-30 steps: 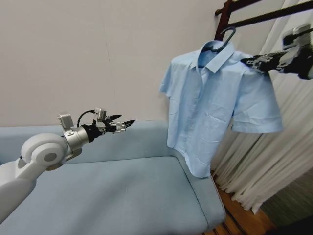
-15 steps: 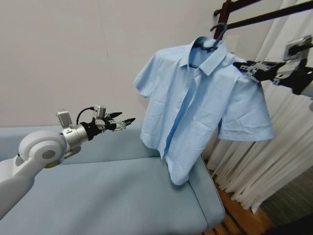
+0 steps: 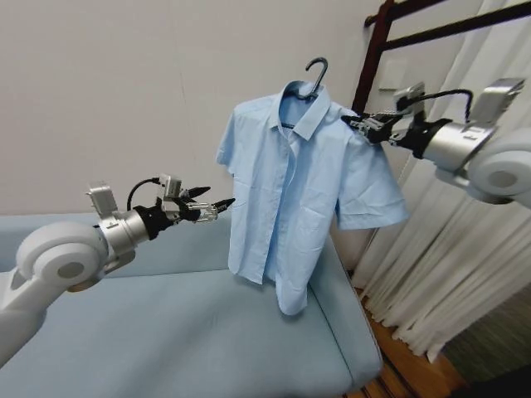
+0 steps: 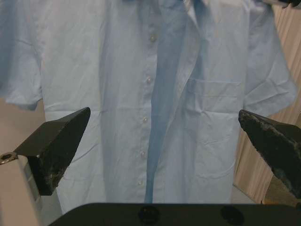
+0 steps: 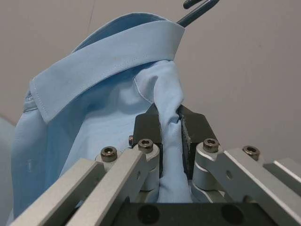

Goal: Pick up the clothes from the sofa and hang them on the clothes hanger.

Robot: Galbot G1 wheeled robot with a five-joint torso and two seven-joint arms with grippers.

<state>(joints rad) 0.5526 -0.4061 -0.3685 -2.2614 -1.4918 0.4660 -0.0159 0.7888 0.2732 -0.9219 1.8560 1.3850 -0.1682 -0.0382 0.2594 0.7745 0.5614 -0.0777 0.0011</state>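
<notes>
The shirt (image 3: pixel 286 199) is off the rack, so the taking down is done; the laying on the sofa is not. My right gripper (image 3: pixel 357 123) is clamped on the fabric at the shirt's shoulder, beside the collar. It holds shirt and hanger (image 3: pixel 316 73) in the air above the sofa's right end. The hook (image 5: pixel 197 10) stands free against the wall (image 3: pixel 124 83), left of the rack (image 3: pixel 371 54) and touching none of its bars. What is left, I judge, is carrying the shirt left and down onto the sofa.

My left gripper (image 3: pixel 214 203) is spread wide and empty, held out over the sofa just left of the shirt, apart from it. There is open room between hook and rack post. The curtains (image 3: pixel 448 274) hang close on the right, and the shirt's hem dangles near the sofa's right end.
</notes>
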